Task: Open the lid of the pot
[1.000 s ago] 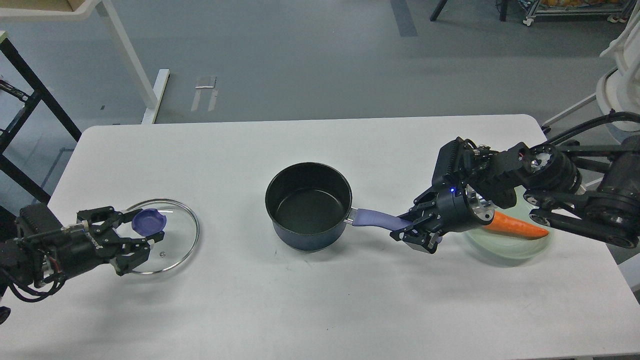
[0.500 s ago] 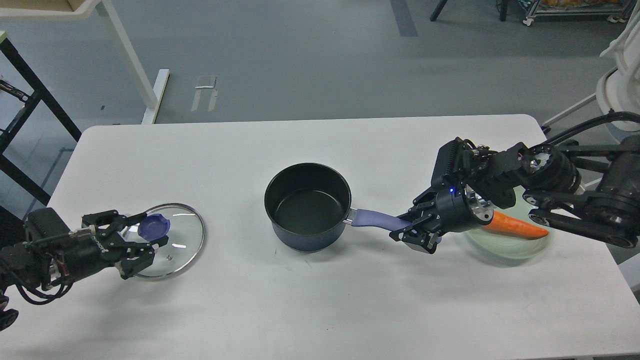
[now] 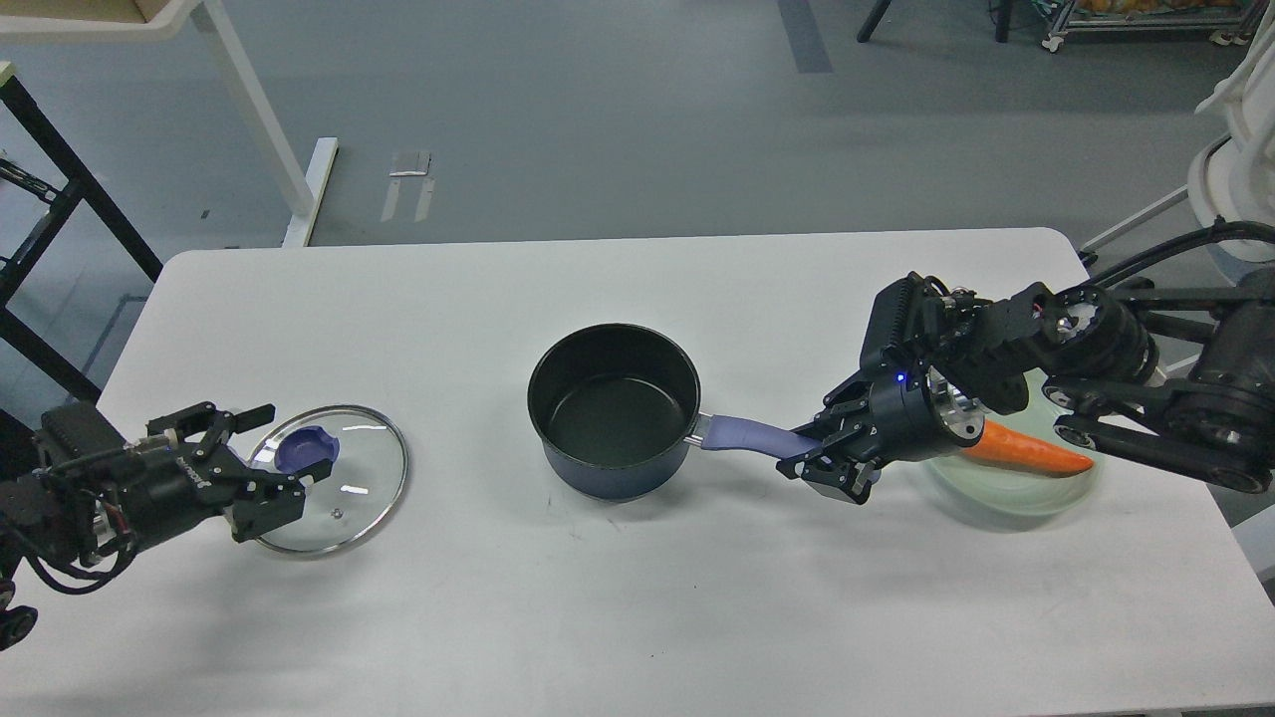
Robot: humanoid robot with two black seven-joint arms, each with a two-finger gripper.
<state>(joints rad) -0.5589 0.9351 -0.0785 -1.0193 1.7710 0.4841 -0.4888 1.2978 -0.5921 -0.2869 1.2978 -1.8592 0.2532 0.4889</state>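
A dark blue pot (image 3: pixel 614 408) stands open in the middle of the white table, its purple handle (image 3: pixel 752 436) pointing right. Its glass lid (image 3: pixel 334 478) with a purple knob (image 3: pixel 305 448) lies flat on the table at the left. My left gripper (image 3: pixel 267 458) is open, its fingers spread on either side of the knob, just left of it and not gripping. My right gripper (image 3: pixel 822 456) is shut on the end of the pot handle.
A pale green plate (image 3: pixel 1016 488) with an orange carrot (image 3: pixel 1026 450) lies at the right, partly under my right arm. The table's front edge (image 3: pixel 637 709) runs along the bottom. A white stand and a black rack stand on the floor beyond the left.
My left gripper let go of the knob, opened and drew back to the left. The right gripper and pot have not moved.
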